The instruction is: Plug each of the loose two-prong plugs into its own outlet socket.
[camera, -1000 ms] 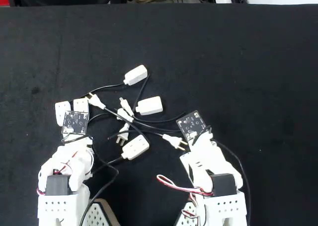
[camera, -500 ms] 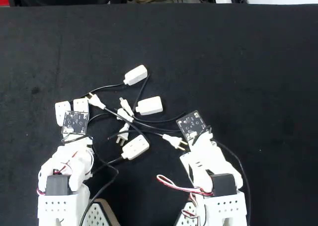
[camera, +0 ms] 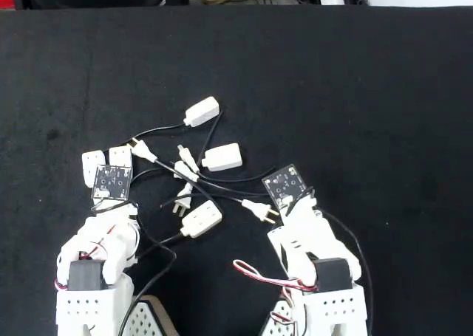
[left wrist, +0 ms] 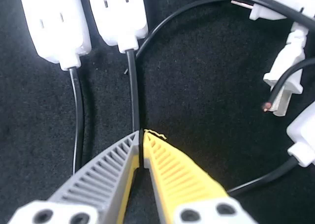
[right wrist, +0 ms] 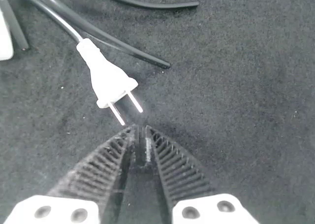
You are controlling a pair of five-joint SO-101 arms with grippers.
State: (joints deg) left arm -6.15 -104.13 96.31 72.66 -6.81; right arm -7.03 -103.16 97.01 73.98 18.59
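High view: two arms sit at the near edge of a black tabletop (camera: 384,92), with white plugs, sockets and black cords tangled between them.
At the left, the left tool (left wrist: 141,135) has its fingers pressed together, tips at the black cord (left wrist: 132,91) of one of the paired sockets (left wrist: 120,12), which lie side by side just beyond it. In the middle lie a far socket (camera: 202,111), a middle socket (camera: 222,156) and a near socket (camera: 201,218) among loose plugs. At the right, the right tool (right wrist: 140,131) is pressed together on nothing, its tips just short of the prongs of a loose plug (right wrist: 106,79) lying flat.
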